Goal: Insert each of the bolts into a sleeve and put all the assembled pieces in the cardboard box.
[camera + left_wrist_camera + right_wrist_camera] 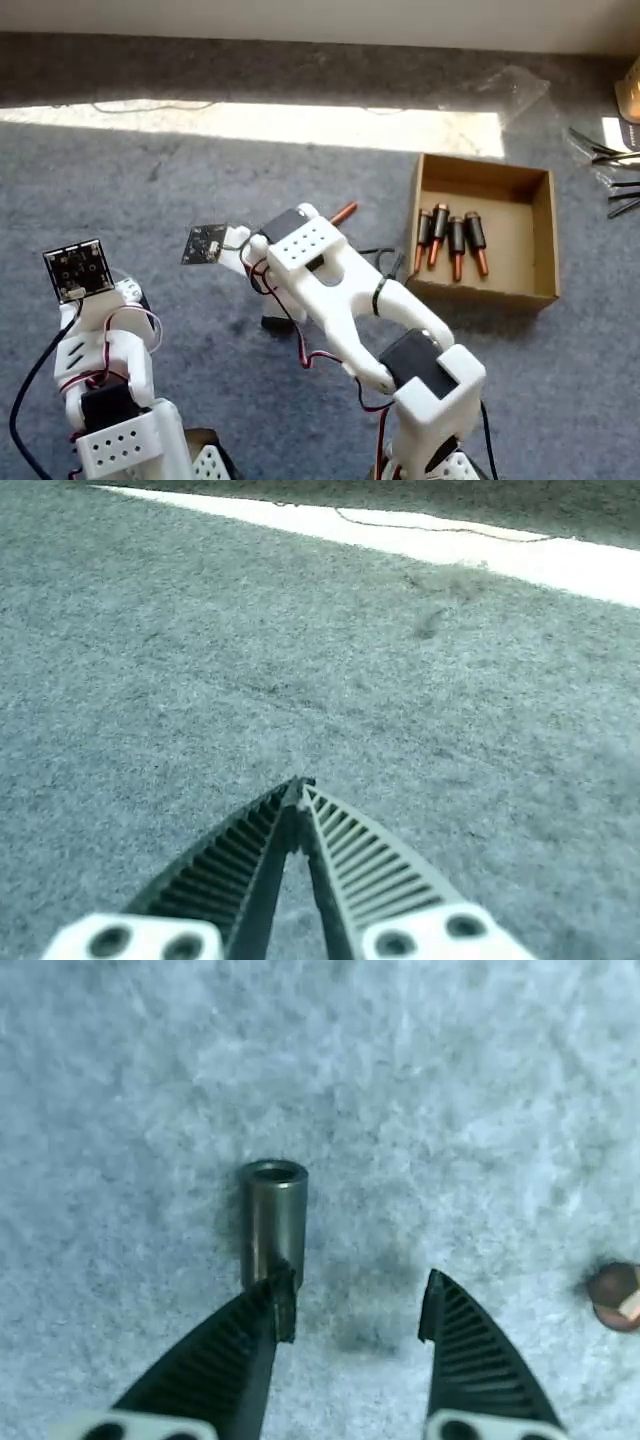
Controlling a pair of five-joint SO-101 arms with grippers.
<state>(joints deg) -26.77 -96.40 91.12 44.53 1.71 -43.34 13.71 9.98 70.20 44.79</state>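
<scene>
Across the grey-carpeted bench (200, 170), the right arm (340, 290) stretches from the near edge toward the middle, while the left arm (110, 380) stands folded at the near left corner. To the far right sits the cardboard box (480, 165), with four assembled pieces (457, 240) lying side by side inside it. The right gripper (358, 1295) hangs over the carpet with its jaws wide apart and holding nothing. A dark sleeve (273, 1220) lies just ahead of one fingertip rather than between the two. A copper-coloured bolt (615, 1295) lies near it on the other side. The left gripper (300, 790) has its jaws closed tip to tip, empty, above bare carpet.
</scene>
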